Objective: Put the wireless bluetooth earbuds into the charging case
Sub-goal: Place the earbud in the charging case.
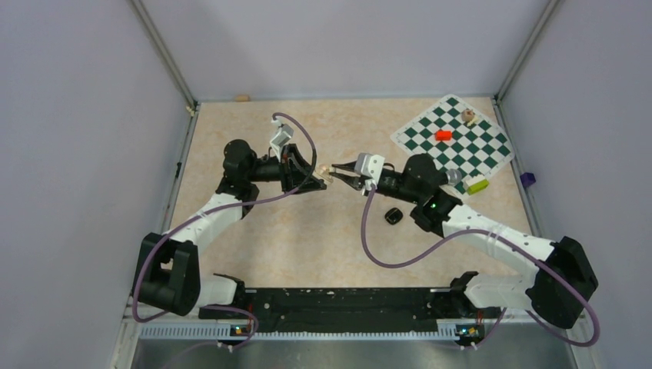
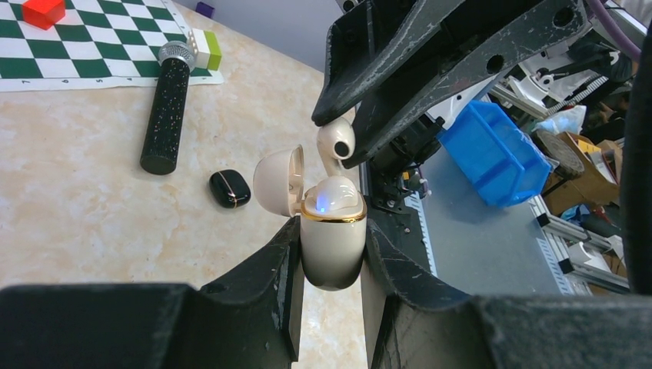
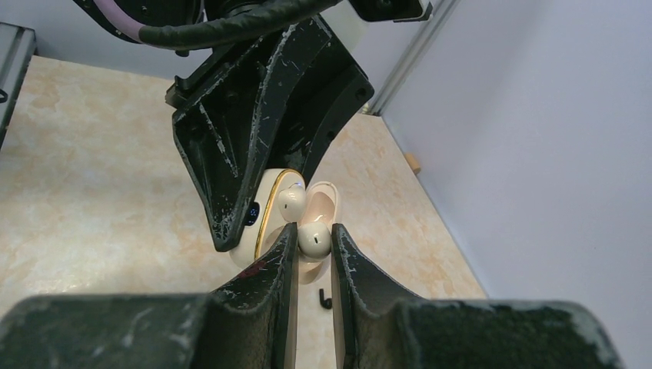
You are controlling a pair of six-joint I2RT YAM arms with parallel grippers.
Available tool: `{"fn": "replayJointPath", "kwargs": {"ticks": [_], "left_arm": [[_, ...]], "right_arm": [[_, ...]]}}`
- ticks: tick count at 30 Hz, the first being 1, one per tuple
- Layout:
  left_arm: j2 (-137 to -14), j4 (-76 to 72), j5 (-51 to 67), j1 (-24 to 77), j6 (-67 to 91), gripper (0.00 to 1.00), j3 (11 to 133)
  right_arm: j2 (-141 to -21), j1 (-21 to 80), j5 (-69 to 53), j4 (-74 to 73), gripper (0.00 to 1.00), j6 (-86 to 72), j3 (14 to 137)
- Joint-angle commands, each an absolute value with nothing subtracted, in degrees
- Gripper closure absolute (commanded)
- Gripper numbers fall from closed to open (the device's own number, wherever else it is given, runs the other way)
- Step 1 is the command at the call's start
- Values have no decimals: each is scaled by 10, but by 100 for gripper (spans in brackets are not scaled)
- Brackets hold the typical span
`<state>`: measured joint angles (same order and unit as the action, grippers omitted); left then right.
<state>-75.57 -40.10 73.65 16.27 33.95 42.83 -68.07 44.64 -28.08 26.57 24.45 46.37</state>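
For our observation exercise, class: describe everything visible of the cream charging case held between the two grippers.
The charging case is a glossy cream, rounded, plastic-looking shell with a gold rim. Its hinged lid stands open. It is upright, off the table, clamped in the left gripper. One bud sits inside, lit blue; the right gripper holds a second bud just above.

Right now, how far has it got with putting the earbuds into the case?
Done: the left gripper holds the cream case, lid open, with one earbud seemingly seated inside. In hand: the right gripper pinches the second earbud just at the opening. Left: pushing that one into its slot.
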Motion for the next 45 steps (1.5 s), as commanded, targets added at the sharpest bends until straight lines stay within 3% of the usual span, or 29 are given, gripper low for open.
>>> {"fn": "replayJointPath", "kwargs": {"ticks": [1,18,28,45], "left_arm": [[-739,-430,732,165,340,100,432],[-728,-437,706,155,336,100,422],[-722,-513,647,143,398,100,397],[-737,-427,601,143,359,100,409]], "right_arm": [[-690,459,-271,298,90,250,452],[-685,464,-302,259,90,221,467],[-703,471,-230,278,92,155,486],[-712,488,-193,291,91,185,487]]}}
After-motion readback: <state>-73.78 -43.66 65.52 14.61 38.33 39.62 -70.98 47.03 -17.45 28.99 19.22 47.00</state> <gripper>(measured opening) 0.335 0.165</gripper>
